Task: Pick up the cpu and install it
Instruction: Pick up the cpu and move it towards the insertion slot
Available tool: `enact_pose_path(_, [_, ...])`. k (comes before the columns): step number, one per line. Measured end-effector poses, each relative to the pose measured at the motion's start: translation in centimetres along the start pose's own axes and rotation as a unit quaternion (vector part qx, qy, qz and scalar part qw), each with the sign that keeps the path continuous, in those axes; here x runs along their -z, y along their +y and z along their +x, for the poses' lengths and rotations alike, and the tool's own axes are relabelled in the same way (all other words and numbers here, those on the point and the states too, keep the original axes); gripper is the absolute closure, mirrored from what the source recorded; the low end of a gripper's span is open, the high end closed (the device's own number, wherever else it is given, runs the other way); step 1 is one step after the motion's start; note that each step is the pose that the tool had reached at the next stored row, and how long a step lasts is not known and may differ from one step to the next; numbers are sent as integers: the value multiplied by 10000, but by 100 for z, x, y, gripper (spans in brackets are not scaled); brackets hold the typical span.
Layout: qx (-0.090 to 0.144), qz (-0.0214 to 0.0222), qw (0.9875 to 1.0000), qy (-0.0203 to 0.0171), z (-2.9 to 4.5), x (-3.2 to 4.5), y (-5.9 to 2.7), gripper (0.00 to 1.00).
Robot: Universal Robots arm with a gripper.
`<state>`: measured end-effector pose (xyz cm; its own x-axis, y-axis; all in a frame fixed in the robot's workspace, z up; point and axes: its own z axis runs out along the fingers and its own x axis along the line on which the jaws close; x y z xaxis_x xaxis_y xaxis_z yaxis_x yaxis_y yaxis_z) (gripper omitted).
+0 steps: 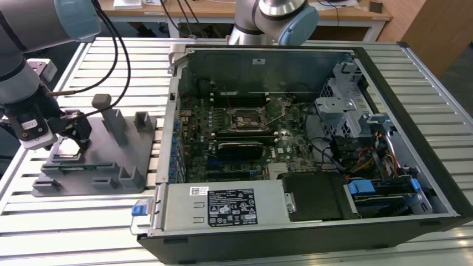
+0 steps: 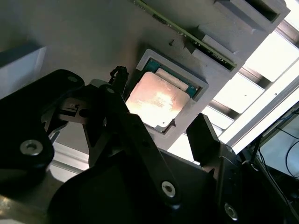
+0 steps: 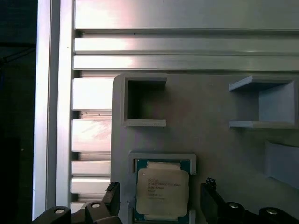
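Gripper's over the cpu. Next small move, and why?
Probably lower straight down a little: the cpu lies flat in its pocket on the grey holder, and the open fingers of the gripper flank it, not yet touching.

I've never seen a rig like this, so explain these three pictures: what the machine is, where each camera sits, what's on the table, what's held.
The machine is a robot arm ending in a gripper, a two-fingered clamp. The exterior view comes from a camera off the arm that sees the whole table. On it stand a grey holder, at that view's left, and an open computer case whose socket looks empty. Both wrist views come from cameras riding on the arm, looking past the fingers. They show the cpu, a silvery square chip, lying in a recess of the holder. The gripper is open, one finger on either side of the cpu, apart from it, so nothing is held.
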<state>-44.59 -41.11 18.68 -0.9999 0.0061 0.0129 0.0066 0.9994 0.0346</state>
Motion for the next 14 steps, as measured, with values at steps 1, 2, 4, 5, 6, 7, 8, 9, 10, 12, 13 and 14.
enact_pose_path(1, [0,0,10000,1,0,-3,0,22])
enact_pose_path(2, [0,0,10000,1,-1,-5,0,22])
enact_pose_path(4, [-2,14,10000,0,-3,-8,0,24])
enact_pose_path(5, [-12,35,10000,-1,-7,-9,0,24])
enact_pose_path(6, [-31,52,10000,-1,-13,-9,0,31])
enact_pose_path(7, [-54,62,10000,-2,-17,-10,0,31])
enact_pose_path(8, [-78,69,9999,-3,-21,-11,0,31])
enact_pose_path(9, [-97,72,9999,-3,-27,-11,0,31])
enact_pose_path(10, [-108,71,9999,-4,-31,-13,0,31])
enact_pose_path(12, [-109,72,9999,-4,-32,-16,0,31])
enact_pose_path(13, [-109,72,9999,-4,-32,-17,0,31])
enact_pose_path(14, [-109,71,9999,-4,-33,-18,0,31])
